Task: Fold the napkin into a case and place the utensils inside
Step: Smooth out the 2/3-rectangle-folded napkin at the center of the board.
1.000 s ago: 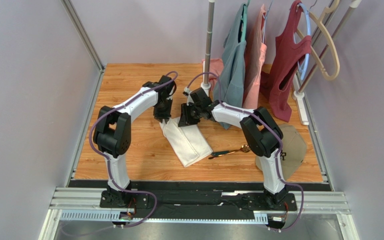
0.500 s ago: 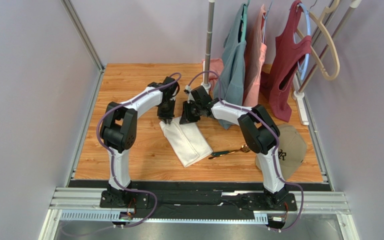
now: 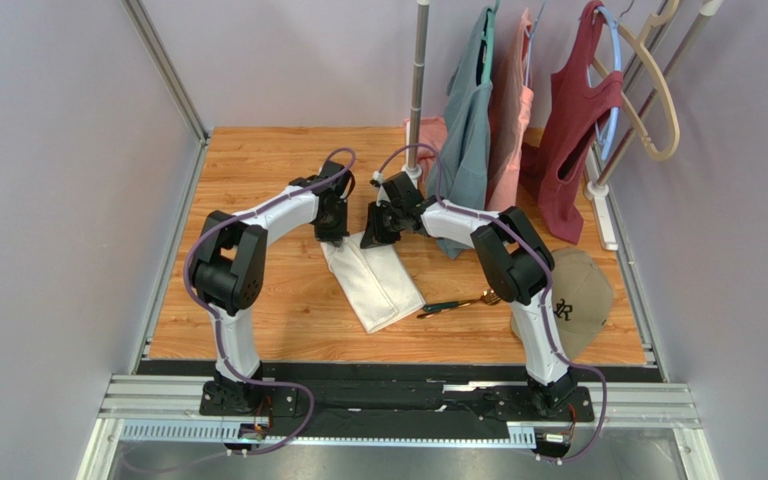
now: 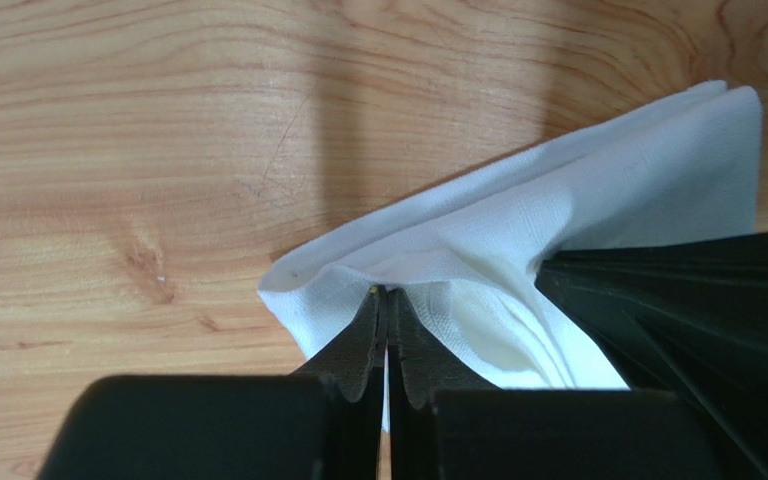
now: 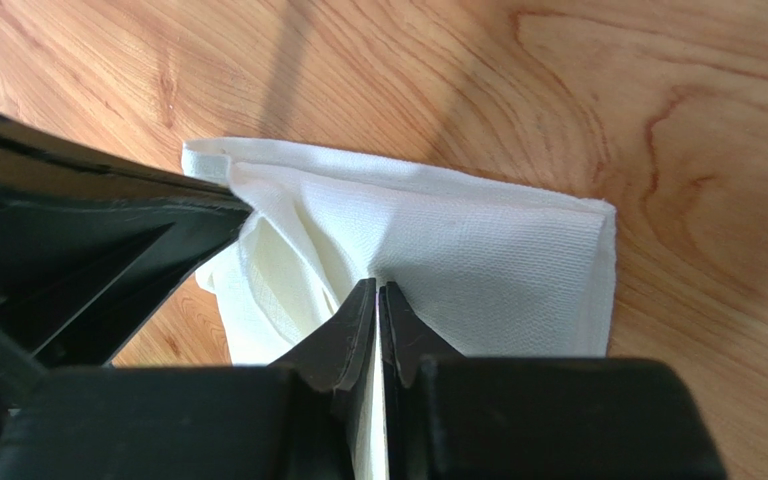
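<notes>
Two grippers pinch the far edge of the folded white napkin [image 3: 378,285]: the left gripper [image 4: 388,300] at its left corner, the right gripper [image 5: 378,290] near its middle (each clamped tight on cloth). The utensils [image 3: 456,305] lie just right of it on the table [image 3: 258,300].

A wooden table [image 3: 258,180] with orange-brown grain carries everything. Near its centre lies a white napkin [image 3: 378,285], folded into a long strip that runs from the middle toward 5 o'clock, its layered edges showing at the far end. Just beside the strip's near end, at its 3 o'clock, the utensils [image 3: 455,304] lie flat, dark handles toward 8 o'clock and gold heads toward 2 o'clock. At the table's 4 o'clock sits 1 beige cap [image 3: 583,300] with a dark logo. A pink cloth [image 3: 428,132] is bunched at 12 o'clock, and a white rack foot [image 3: 606,215] lies along the 3 o'clock edge.
</notes>
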Robot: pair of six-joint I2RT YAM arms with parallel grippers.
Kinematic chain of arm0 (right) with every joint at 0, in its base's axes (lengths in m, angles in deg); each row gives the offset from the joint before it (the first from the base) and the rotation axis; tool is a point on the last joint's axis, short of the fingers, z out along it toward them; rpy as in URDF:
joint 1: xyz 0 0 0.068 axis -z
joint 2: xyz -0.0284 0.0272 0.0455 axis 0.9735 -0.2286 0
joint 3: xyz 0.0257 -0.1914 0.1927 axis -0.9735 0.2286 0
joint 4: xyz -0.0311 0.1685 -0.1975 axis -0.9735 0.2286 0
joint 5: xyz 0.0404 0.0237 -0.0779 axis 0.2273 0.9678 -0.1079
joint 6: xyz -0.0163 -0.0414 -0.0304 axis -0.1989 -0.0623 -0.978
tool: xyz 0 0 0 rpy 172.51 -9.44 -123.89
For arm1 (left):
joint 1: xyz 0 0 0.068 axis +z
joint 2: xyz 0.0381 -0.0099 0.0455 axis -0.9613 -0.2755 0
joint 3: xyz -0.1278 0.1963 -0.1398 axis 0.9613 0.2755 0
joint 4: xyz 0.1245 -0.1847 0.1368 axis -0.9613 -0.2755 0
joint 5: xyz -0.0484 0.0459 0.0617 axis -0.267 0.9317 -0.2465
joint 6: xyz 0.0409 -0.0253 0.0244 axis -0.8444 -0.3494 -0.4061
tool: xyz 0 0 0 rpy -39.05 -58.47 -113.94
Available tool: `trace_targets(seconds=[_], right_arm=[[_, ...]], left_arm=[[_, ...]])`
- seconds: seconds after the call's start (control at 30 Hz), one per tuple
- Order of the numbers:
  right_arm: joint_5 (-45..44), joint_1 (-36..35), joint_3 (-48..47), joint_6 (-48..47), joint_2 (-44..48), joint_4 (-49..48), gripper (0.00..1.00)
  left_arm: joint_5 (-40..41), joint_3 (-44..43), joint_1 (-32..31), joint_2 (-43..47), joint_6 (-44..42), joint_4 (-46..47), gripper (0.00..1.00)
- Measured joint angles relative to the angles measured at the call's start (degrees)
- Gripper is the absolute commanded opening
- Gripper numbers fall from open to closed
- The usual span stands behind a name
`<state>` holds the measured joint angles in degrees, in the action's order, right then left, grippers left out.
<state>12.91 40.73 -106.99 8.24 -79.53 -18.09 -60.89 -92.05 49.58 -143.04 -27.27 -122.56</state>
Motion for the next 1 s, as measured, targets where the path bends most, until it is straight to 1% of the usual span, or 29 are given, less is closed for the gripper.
trace_targets(seconds=[0.27,0.53,0.67,0.77,0.8,0.83,0.9,0.93,1.0], right_arm=[[0.4,0.1,-0.9,0.5,-0.6,-0.3,0.06],[1.1,0.1,-2.3,1.8,-2.0,-1.0,0.06],[1.1,0.3,-2.3,1.9,-2.0,-0.8,0.09],[0.7,0.4,-2.7,1.4,-1.8,0.8,0.11],[0.4,0.5,-2.7,1.0,-1.4,1.9,0.12],[0.1,0.5,-2.7,0.7,-1.0,3.1,0.14],[-0.8,0.7,-2.5,-0.1,0.6,5.6,0.15],[-1.2,0.7,-2.2,-0.4,1.7,6.4,0.17],[-2.2,0.9,-0.8,-1.1,4.7,7.9,0.18]], left_arm=[[-1.4,1.9,-0.4,3.8,1.6,2.1,0.00],[-3.3,1.0,-1.4,2.7,3.5,2.4,0.00],[-3.7,-0.8,-1.7,0.0,3.7,2.3,0.00],[-3.4,-0.8,-1.7,-0.7,3.8,1.7,0.16],[-3.4,-0.8,-1.7,-0.7,3.7,1.6,0.29],[-3.4,-0.8,-1.7,-0.7,3.7,1.6,0.34],[-3.2,-0.8,-1.7,-0.7,3.7,1.4,0.56],[-3.2,-0.8,-1.7,-0.5,3.8,1.3,0.59],[-3.2,-0.2,-1.8,0.8,3.8,1.0,0.61]])
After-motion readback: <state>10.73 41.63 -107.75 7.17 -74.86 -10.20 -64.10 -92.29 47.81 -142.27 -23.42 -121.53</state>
